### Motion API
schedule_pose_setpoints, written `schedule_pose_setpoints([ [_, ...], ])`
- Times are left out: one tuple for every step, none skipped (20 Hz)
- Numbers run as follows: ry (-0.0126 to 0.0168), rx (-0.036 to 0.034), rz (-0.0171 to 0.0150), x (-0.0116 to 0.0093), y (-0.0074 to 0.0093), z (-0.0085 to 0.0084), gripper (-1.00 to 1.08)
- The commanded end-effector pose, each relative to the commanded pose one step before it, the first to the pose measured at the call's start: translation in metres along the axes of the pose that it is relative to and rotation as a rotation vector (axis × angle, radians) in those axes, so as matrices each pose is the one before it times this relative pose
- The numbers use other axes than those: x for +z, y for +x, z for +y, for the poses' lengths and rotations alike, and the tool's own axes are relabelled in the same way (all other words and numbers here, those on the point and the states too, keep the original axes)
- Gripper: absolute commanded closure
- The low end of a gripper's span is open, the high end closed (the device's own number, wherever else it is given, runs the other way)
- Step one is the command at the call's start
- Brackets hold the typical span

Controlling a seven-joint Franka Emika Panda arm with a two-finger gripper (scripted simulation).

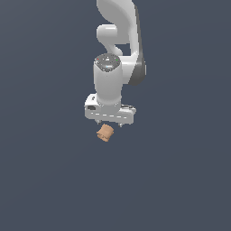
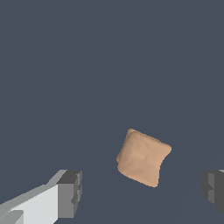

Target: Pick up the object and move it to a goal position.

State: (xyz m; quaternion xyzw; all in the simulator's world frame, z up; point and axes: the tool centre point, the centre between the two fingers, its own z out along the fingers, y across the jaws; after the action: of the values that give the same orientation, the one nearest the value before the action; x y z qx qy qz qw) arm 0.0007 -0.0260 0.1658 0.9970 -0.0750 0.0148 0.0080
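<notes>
White two-finger gripper: fingers spread wide, holding nothing | Small tan cushion-like block: on the dark surface, between and ahead of the fingers, untouched, skewed to the jaws | Risk: closing on corners may twist or eject it.

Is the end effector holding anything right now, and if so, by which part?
Nothing is held. The end effector is open, fingers apart, with the tan block lying free between them.
</notes>
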Motion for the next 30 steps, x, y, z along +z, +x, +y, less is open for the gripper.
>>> schedule_pose_setpoints([
  [0.00351,0.06108,-0.00593,0.01245,-0.00359,0.00482,-0.92],
  [0.0014,0.02864,-0.00252,0.00566,-0.00155,0.00237,-0.92],
  [0.00127,0.03062,-0.00265,0.00599,-0.00162,0.00264,-0.92],
  [0.00107,0.03121,-0.00266,0.00605,-0.00162,0.00279,-0.92],
  [0.00079,0.02944,-0.00246,0.00565,-0.00149,0.00273,-0.92],
  [0.00056,0.0276,-0.00225,0.00525,-0.00135,0.00264,-0.92],
  [0.00036,0.02574,-0.00205,0.00486,-0.00123,0.00253,-0.92],
  [0.0002,0.02388,-0.00185,0.00447,-0.0011,0.00241,-0.92],
  [0.00008,0.022,-0.00166,0.00409,-0.00098,0.00228,-0.92],
  [-0.00002,0.02011,-0.00148,0.00371,-0.00087,0.00212,-0.92],
  [-0.0001,0.01821,-0.0013,0.00334,-0.00077,0.00195,-0.92],
  [-0.00015,0.01633,-0.00114,0.00298,-0.00066,0.00179,-0.92],
  [-0.00018,0.01442,-0.00098,0.00262,-0.00057,0.0016,-0.92],
  [-0.00019,0.0125,-0.00083,0.00226,-0.00048,0.0014,-0.92],
  [-0.00019,0.01058,-0.00069,0.00191,-0.0004,0.0012,-0.92],
  [-0.00017,0.00866,-0.00055,0.00156,-0.00032,0.00099,-0.92],
  [-0.00014,0.00675,-0.00042,0.00121,-0.00024,0.00078,-0.92],
  [-0.00011,0.00477,-0.0003,0.00086,-0.00018,0.00053,-0.92],
  [-0.00007,0.00292,-0.00018,0.00052,-0.00009,0.00035,-0.92],
  [-0.00002,0.00097,-0.00006,0.00017,-0.00003,0.00012,-0.92],
  [-0.00032,-0.00584,-0.00032,-0.0007,0.00006,-0.0004,-0.92],
  [0.0,0.0,0.0,0.00034,-0.00002,-0.00001,-0.92],
  [0.0,0.0,0.0,0.00103,-0.00006,-0.00004,-0.92],
  [0.0,0.0,0.0,0.00171,-0.0001,-0.00007,-0.92],
  [0.00002,0.00069,0.00004,0.00236,0.00003,0.00027,-0.92],
  [0.0,0.0,0.0,0.00305,-0.00019,-0.00012,-0.92],
  [0.00002,0.00069,0.00004,0.00369,-0.00006,0.00022,-0.92],
  [0.00001,0.00069,0.00004,0.00434,-0.00011,0.0002,-0.92],
  [0.00001,0.00069,0.00004,0.00497,-0.00016,0.00018,-0.92],
  [0.00001,0.00069,0.00004,0.00554,-0.00019,0.00015,-0.92],
])
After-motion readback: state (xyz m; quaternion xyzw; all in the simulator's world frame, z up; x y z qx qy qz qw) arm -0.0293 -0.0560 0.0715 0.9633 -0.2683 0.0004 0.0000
